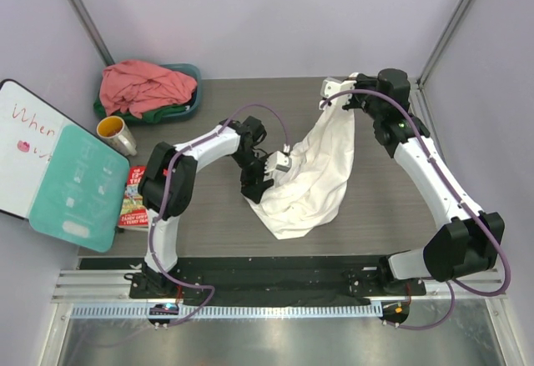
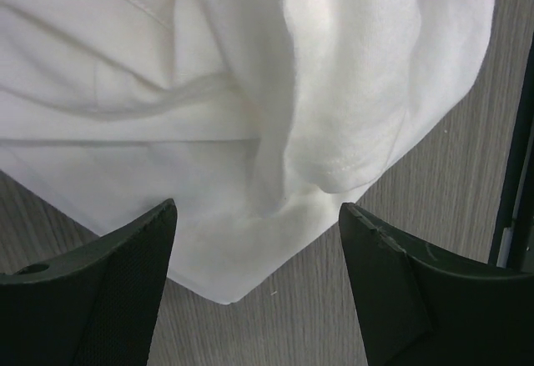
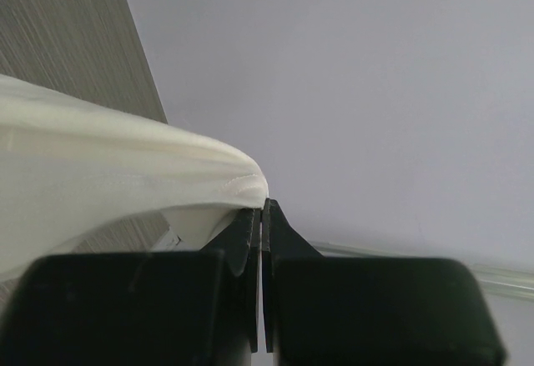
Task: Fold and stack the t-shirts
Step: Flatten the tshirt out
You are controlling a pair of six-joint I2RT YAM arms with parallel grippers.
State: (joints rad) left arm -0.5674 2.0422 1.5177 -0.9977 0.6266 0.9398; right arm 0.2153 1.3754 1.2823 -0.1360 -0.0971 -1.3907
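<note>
White t-shirt (image 1: 313, 174) in clenched right end effector (image 3: 263, 209), left end effector (image 2: 254, 216) agape nearby, mug (image 1: 117, 136) beyond.

Left arm (image 1: 200, 145) comes up from the near edge of the bench (image 1: 209, 224), folds at the elbow and reaches out toward the middle, wrist tipped down. The left claw (image 2: 254, 216) is spread wide, fingers (image 2: 108, 274) gripping nothing, just hanging over the low corner of the white shirt (image 1: 317, 174). Right arm (image 1: 434, 174) is stretched way out to the far right corner with the wrist turned left. The right claw (image 3: 260, 212) is pinched tight on an edge of that shirt, holding it up off the bench.
</note>
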